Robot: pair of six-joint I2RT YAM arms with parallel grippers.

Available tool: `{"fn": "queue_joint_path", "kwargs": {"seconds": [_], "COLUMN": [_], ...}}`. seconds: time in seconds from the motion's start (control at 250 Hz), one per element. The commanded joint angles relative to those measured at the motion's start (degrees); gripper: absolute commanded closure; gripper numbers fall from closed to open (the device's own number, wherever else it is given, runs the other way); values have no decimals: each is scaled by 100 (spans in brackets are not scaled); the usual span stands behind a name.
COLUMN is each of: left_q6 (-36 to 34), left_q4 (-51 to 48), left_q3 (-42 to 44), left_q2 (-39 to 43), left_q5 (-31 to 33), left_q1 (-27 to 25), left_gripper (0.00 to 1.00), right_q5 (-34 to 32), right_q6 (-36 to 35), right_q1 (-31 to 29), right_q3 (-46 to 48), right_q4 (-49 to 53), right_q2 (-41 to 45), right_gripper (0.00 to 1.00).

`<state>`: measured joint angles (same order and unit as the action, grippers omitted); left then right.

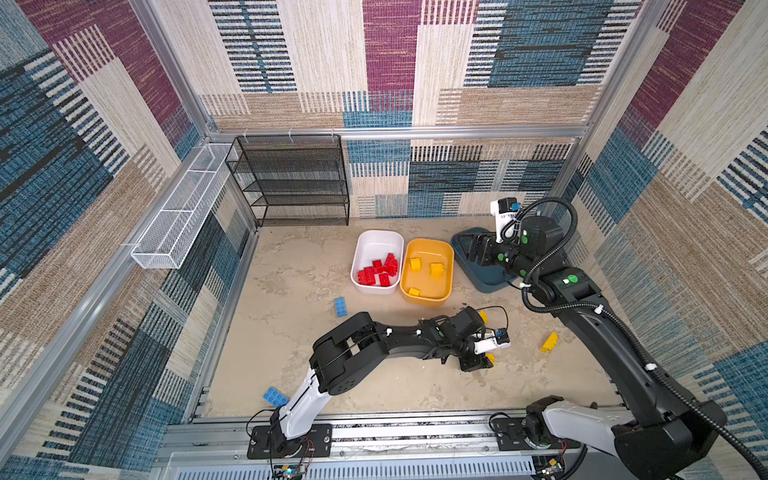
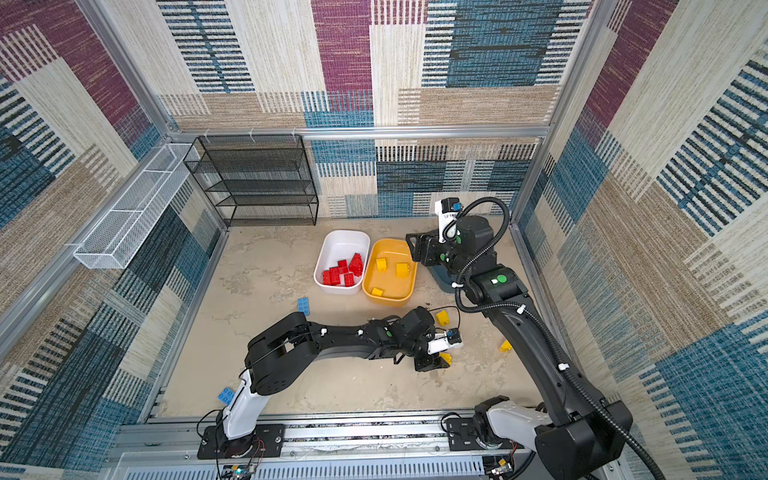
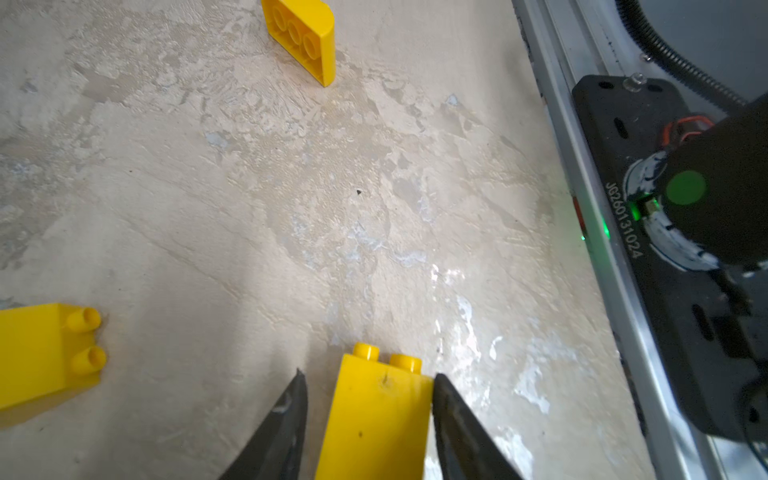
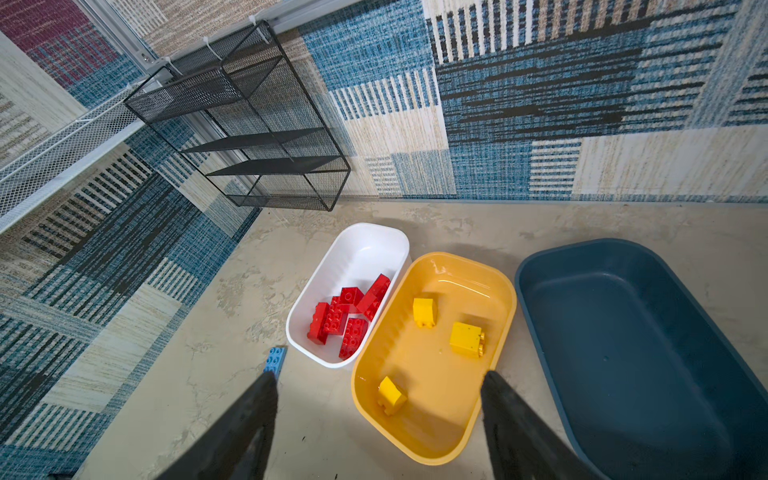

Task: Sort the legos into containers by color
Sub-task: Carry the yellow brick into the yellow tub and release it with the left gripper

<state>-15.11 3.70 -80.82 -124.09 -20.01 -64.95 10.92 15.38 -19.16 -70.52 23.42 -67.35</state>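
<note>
Left wrist view: the left gripper [image 3: 368,376] straddles a yellow brick [image 3: 374,424] lying on its side on the desk [image 3: 291,208]. Its studs point away from the wrist, so its long axis runs along the fingers, not across them. One finger [image 3: 457,419] touches the brick's side. The other finger [image 3: 282,419] stands just beside the opposite side, with a thin strip of desk between. Whether this is a firm clamp I cannot tell. In both top views the brick sits right of the desk's middle, nearer the front edge than the tubs, and the left arm is plainly the nearer one.

The yellow tub [image 1: 432,249] lies toward the far edge from that gripper, between the white tub [image 1: 376,249] holding the red bricks [image 1: 379,272] and the teal tub [image 1: 488,284]. A second yellow brick [image 1: 483,316] lies between gripper and tub, so I judge the carry needs a lift first. The right gripper [image 4: 380,375], spread wide and empty, hangs over the tubs near the far right corner and crowds the yellow tub's right side. That tub's near rim looks the freer approach. A curved yellow brick [image 1: 549,342] lies near the right edge.
</note>
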Motion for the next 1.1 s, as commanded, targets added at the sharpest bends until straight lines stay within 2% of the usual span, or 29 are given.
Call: {"fn": "queue_joint_path", "kwargs": {"seconds": [0.0, 0.14, 0.276, 0.476, 0.6, 0.728, 0.884, 1.096], "left_q6": [-151, -124, 26, 472, 845, 1343, 2012, 2456], "left_q4": [64, 186, 385, 401, 273, -377, -1455, -2477], "left_q3": [-39, 121, 552, 1520, 2043, 1967, 1271, -112], "left_q2": [-26, 175, 743, 2130, 3013, 3550, 3389, 2079], "left_q5": [-14, 144, 433, 1082, 1234, 1507, 1830, 2026], "left_q1": [3, 8, 12, 154, 455, 983, 1764, 2321], "left_gripper": [62, 74, 77, 78, 78, 77, 77, 77], "right_q5": [-19, -72, -307, -860, -1187, -1265, -1360, -1154], "right_q6": [35, 34, -11, -2, 167, 469, 665, 814], "right_q1": [8, 0, 0, 8, 9, 9, 9, 10], "right_q3": [84, 212, 373, 898, 1481, 2194, 2895, 3587], "right_q4": [-39, -30, 30, 21, -266, -743, -1074, -1256], "right_q2": [101, 220, 391, 818, 1075, 1347, 1555, 1764], "right_gripper": [22, 22, 22, 21, 21, 22, 21, 21]}}
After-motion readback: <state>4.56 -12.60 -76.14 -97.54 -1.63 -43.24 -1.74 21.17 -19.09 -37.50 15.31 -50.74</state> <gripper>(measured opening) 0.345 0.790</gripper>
